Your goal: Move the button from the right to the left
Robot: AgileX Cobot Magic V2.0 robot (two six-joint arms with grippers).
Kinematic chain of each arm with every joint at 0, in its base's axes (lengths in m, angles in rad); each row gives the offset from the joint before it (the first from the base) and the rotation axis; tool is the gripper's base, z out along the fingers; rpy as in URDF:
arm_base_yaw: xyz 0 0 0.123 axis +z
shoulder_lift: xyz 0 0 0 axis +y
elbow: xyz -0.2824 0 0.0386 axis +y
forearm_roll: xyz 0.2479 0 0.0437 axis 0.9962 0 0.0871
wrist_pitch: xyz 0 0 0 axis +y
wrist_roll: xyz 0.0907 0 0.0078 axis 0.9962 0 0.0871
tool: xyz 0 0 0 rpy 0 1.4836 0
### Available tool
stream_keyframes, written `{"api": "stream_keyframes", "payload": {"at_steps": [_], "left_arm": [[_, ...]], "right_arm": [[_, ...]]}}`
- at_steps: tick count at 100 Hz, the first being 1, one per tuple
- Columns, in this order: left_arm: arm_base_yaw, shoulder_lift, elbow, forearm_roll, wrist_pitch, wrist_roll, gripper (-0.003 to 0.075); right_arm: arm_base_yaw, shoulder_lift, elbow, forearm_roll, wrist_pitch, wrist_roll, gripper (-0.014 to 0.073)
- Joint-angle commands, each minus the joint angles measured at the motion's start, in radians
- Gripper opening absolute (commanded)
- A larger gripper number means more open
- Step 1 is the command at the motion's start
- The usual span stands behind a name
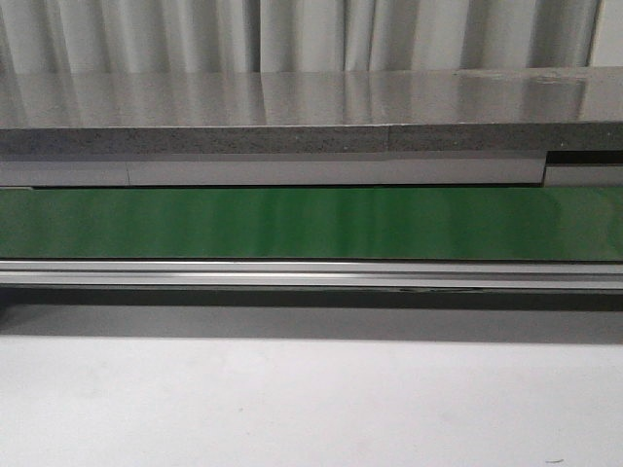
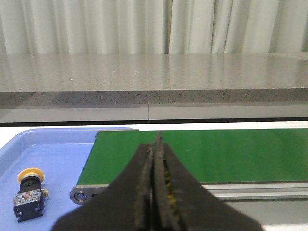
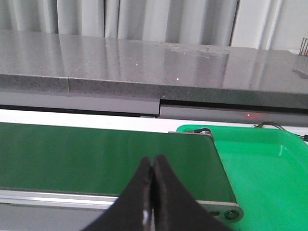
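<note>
The button, with a yellow mushroom cap on a black body, lies on its side in the blue tray beyond the belt's left end, seen only in the left wrist view. My left gripper is shut and empty, in front of the green belt, to the right of the button. My right gripper is shut and empty, in front of the belt's right end. No gripper and no button show in the front view, only the belt.
A bright green tray sits past the belt's right end, nothing showing in its visible part. A grey stone counter runs behind the belt, with curtains behind it. A pale table surface lies in front of the belt's metal rail.
</note>
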Motion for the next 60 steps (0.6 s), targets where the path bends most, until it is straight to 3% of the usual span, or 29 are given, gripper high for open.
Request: {"api": "stream_keyframes", "payload": {"at_steps": [1,9,60], "left_arm": [[0.002,-0.030,0.045,-0.010,-0.073,-0.010,-0.0020],[0.002,-0.030,0.045,-0.010,-0.073,-0.010,-0.0020],[0.002,-0.030,0.045,-0.010,-0.073,-0.010,-0.0020]], "right_arm": [[0.001,-0.053,0.022,0.001,-0.091,0.009,-0.0067],[0.001,-0.117,0.044,0.016,-0.032,0.009,-0.0067],[0.004,-0.112,0.043,0.014,-0.032,0.009,-0.0067]]}}
